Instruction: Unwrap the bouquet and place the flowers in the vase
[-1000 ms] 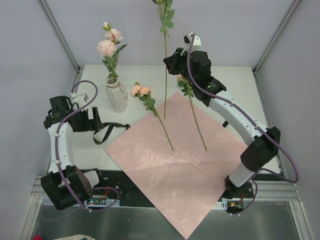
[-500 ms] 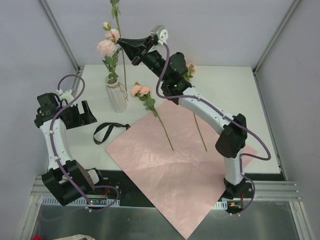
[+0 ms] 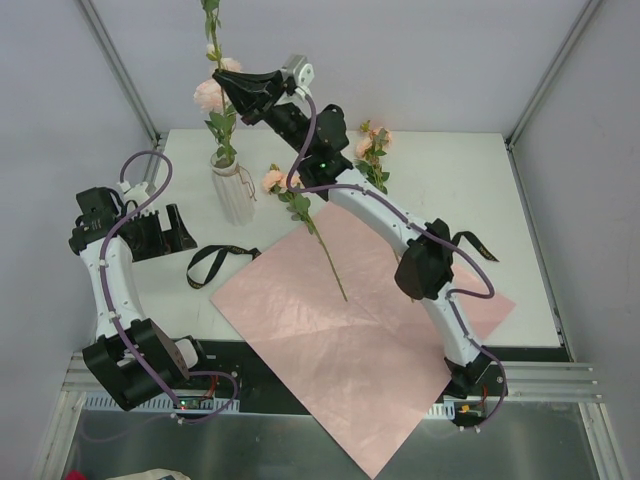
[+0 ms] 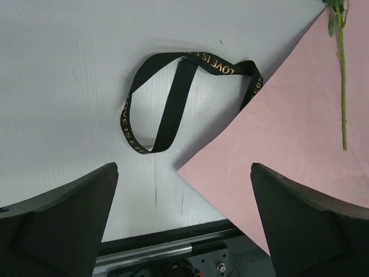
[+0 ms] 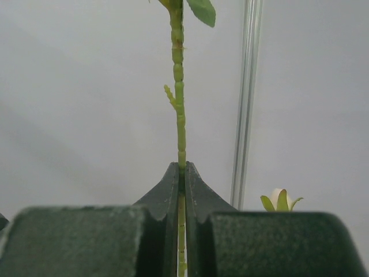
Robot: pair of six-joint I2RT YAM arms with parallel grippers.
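Right wrist: my right gripper (image 5: 181,173) pinches a thin green flower stem (image 5: 180,115) by the white ribbed vase (image 3: 234,195); left gripper (image 4: 183,173) spread wide.

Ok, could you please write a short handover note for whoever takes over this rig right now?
Right gripper: shut on a flower stem, held upright above the vase; whether its lower end has reached the mouth I cannot tell.
Left gripper: open, empty, hovering beside the black ribbon.
Done: the bouquet is unwrapped. The pink paper lies flat, the ribbon is off, and one pink-bloomed flower stands in the vase.
Left: seat the held stem, then move the flower on the paper and the flower on the table behind the right arm.
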